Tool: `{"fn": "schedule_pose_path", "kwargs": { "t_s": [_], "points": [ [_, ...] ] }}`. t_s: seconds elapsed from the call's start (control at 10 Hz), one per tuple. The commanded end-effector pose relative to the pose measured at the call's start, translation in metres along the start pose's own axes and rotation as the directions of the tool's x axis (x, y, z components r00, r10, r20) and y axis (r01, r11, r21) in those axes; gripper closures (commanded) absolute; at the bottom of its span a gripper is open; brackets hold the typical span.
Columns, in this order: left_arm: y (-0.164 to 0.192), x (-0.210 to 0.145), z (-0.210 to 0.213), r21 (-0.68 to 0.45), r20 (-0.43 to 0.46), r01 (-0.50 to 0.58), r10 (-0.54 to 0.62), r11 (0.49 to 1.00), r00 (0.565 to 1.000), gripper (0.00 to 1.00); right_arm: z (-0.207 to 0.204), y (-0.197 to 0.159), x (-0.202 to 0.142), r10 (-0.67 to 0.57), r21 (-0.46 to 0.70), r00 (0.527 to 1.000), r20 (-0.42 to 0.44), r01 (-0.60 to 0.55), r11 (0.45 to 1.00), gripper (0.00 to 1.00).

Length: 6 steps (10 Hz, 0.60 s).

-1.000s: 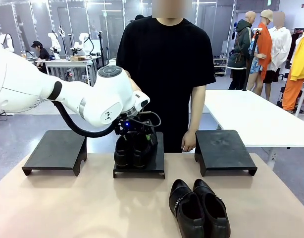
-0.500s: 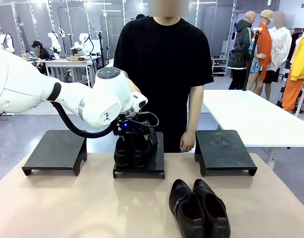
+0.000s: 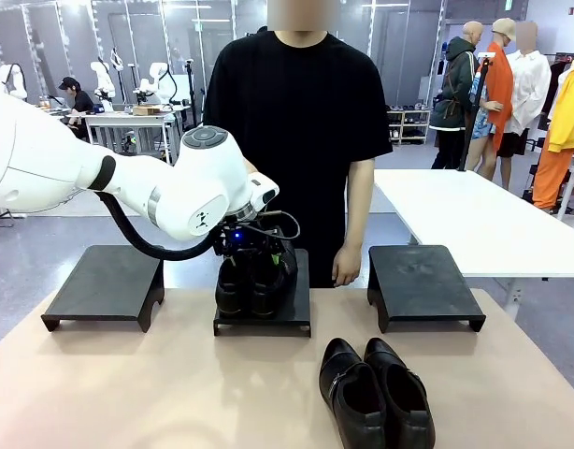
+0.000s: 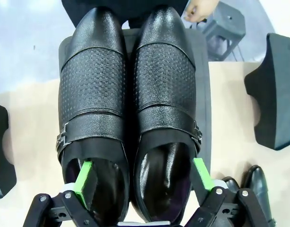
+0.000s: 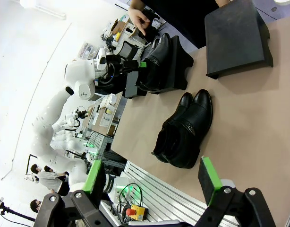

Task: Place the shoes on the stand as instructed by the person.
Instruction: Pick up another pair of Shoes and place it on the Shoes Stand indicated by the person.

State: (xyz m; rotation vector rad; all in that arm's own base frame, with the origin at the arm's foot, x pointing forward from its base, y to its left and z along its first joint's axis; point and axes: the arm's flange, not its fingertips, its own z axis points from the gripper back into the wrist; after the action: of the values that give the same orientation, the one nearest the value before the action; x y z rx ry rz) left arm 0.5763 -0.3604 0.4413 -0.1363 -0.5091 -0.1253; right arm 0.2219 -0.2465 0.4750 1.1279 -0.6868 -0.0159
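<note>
One pair of glossy black shoes point(image 3: 250, 281) stands side by side on the middle black stand point(image 3: 296, 311). My left gripper point(image 3: 254, 248) hangs low over their heel ends. In the left wrist view this pair point(image 4: 164, 85) lies toes away, and the left gripper point(image 4: 142, 175) is open: one green pad sits inside the left shoe's opening, the other by the right shoe's outer side. A second pair point(image 3: 376, 393) lies on the table at front right. The right wrist view shows it point(image 5: 185, 130) beyond my open right gripper point(image 5: 152, 179). The person point(image 3: 301, 122) stands behind the middle stand.
Two more black stands sit bare on the table, one at the left point(image 3: 105, 281) and one at the right point(image 3: 423, 276). The person's hand point(image 3: 346, 265) hangs between the middle and right stands. A white table point(image 3: 474, 215) stands behind on the right.
The person has shifted a little to the picture's left, the hanging hand moving with them. My left arm shifted very slightly to the picture's left at first and then held still over the shoes.
</note>
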Motion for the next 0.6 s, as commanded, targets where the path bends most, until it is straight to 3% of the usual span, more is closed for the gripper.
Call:
{"fn": "schedule_pose_path", "kwargs": {
  "t_s": [0.0, 0.3, 0.5],
  "points": [
    [-0.002, 0.002, -0.002, -0.006, 0.017, -0.018, 0.018, 1.000, 1.000, 0.00, 0.001, 0.000, 0.001, 0.024, 0.011, 1.000, 0.009, -0.024, 1.000, 0.00],
    [0.000, 0.000, 0.000, 0.000, 0.000, 0.000, 0.000, 1.000, 1.000, 0.00, 0.001, 0.000, 0.001, 0.024, 0.011, 1.000, 0.009, -0.024, 1.000, 0.00],
    [0.025, 0.004, 0.054, -0.089, -0.033, 0.044, -0.047, 0.995, 0.998, 0.00, 0.001, 0.000, 0.001, 0.024, 0.011, 1.000, 0.009, -0.024, 1.000, 0.00]
  ]
}}
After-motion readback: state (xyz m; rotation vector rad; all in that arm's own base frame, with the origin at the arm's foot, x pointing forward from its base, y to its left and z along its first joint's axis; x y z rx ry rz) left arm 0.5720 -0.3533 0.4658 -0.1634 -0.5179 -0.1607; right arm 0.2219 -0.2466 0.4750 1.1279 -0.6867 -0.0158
